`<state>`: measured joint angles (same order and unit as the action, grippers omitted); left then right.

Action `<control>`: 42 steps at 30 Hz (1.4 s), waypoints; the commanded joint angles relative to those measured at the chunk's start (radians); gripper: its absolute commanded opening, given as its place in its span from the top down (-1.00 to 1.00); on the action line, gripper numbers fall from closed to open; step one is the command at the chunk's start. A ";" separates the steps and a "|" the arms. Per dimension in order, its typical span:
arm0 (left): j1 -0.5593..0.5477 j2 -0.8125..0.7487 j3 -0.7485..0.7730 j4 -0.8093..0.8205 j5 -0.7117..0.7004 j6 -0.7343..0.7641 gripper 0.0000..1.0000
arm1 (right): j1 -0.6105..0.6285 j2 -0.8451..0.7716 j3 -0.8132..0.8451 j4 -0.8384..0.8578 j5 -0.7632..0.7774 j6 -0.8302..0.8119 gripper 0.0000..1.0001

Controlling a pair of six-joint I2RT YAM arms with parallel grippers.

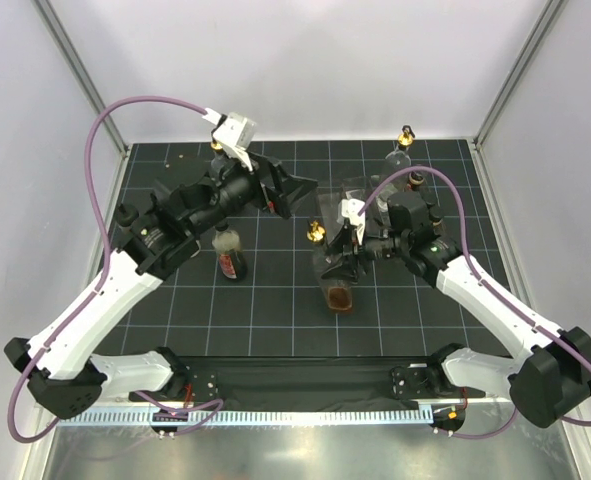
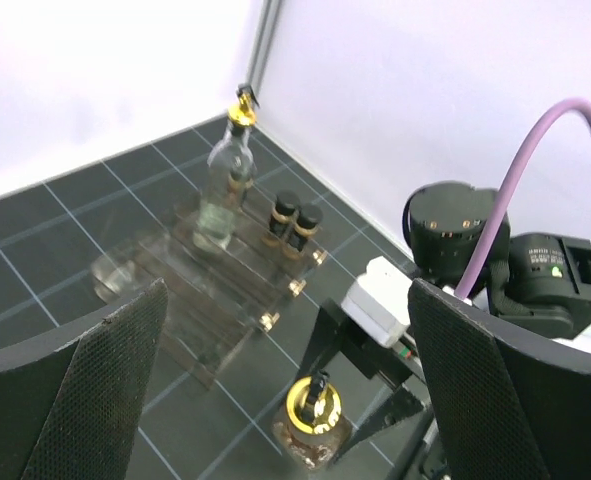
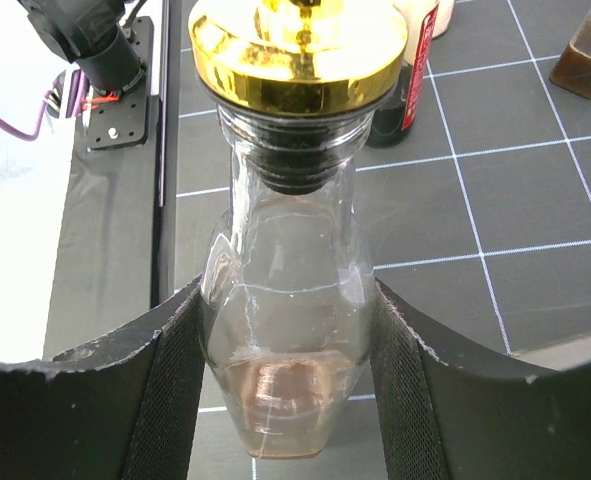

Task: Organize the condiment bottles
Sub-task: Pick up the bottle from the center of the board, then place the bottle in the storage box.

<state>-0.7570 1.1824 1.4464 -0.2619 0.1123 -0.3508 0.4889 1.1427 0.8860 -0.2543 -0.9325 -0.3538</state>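
Observation:
My right gripper (image 3: pixel 285 300) is shut on a tall clear bottle (image 3: pixel 287 270) with a gold pourer top (image 3: pixel 297 50) and a little brown liquid in its base. Seen from above, this held bottle (image 1: pixel 337 290) is near the mat's middle, in the right gripper (image 1: pixel 340 262). My left gripper (image 2: pixel 287 300) hangs open and empty over that bottle's gold top (image 2: pixel 313 405), without touching it. A bottle of dark sauce with a red label (image 1: pixel 229 252) stands to the left. A second tall bottle (image 2: pixel 225 190) and two small dark bottles (image 2: pixel 295 220) stand in the clear rack (image 2: pixel 175 280).
The clear rack (image 1: pixel 360 195) sits behind the right gripper, with a gold-topped bottle (image 1: pixel 405 140) at its far end. One more gold-topped bottle (image 1: pixel 216 145) stands at the back left, behind the left arm. White walls enclose the black gridded mat (image 1: pixel 275 320).

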 commanded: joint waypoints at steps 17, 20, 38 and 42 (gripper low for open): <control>0.015 -0.056 0.105 -0.077 -0.201 0.177 -1.00 | -0.016 -0.075 0.001 -0.043 0.006 -0.102 0.92; 0.015 -0.076 0.086 -0.077 -0.241 0.196 -0.99 | -0.033 -0.086 0.007 -0.063 0.008 -0.108 0.92; 0.015 -0.240 -0.153 -0.079 -0.393 0.292 -0.99 | -0.256 -0.181 0.067 -0.180 0.034 -0.108 0.92; 0.013 -0.276 -0.245 -0.063 -0.405 0.300 -0.99 | -0.357 -0.199 0.094 -0.165 0.061 -0.079 0.92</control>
<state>-0.7456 0.9321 1.2495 -0.3473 -0.2611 -0.0765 0.1814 0.9848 0.8978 -0.4797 -0.8711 -0.4591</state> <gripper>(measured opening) 0.996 0.595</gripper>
